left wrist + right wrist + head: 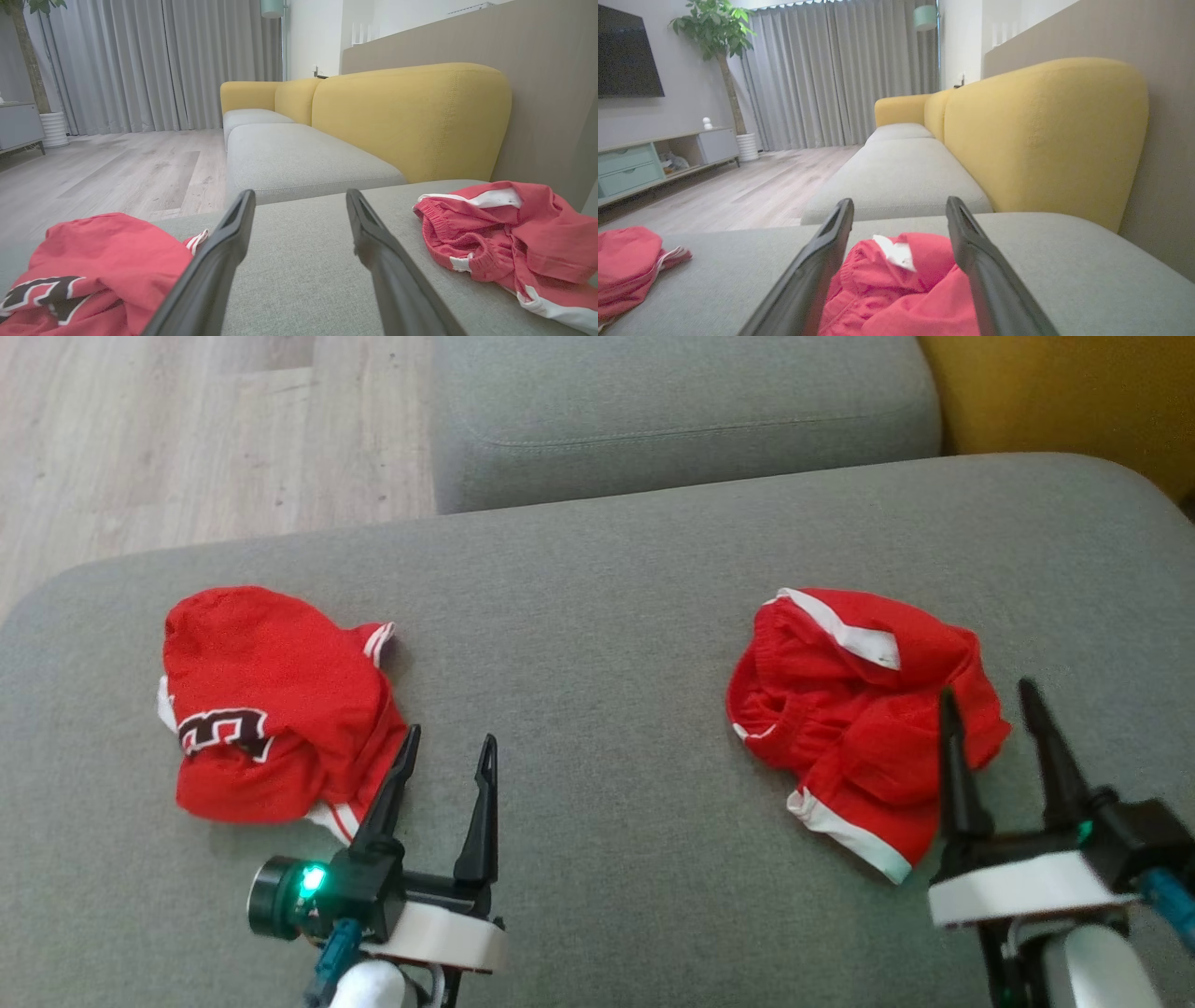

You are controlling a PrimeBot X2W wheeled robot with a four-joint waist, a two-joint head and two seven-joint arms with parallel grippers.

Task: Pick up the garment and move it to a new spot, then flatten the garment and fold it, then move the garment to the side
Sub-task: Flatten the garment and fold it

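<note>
A wide grey sofa seat cushion (607, 644) carries 2 crumpled red garments, well apart. On its left lies a red jersey (261, 709) with dark, white-edged lettering and white-striped trim. On its right lies a pair of red shorts (859, 719) with white side stripes. Bare grey fabric stretches between them. A 2nd grey cushion (681, 411) adjoins the far edge.

Grey sofa seats (607, 616), yellow backrest (411, 116), wood floor (187, 429).
</note>
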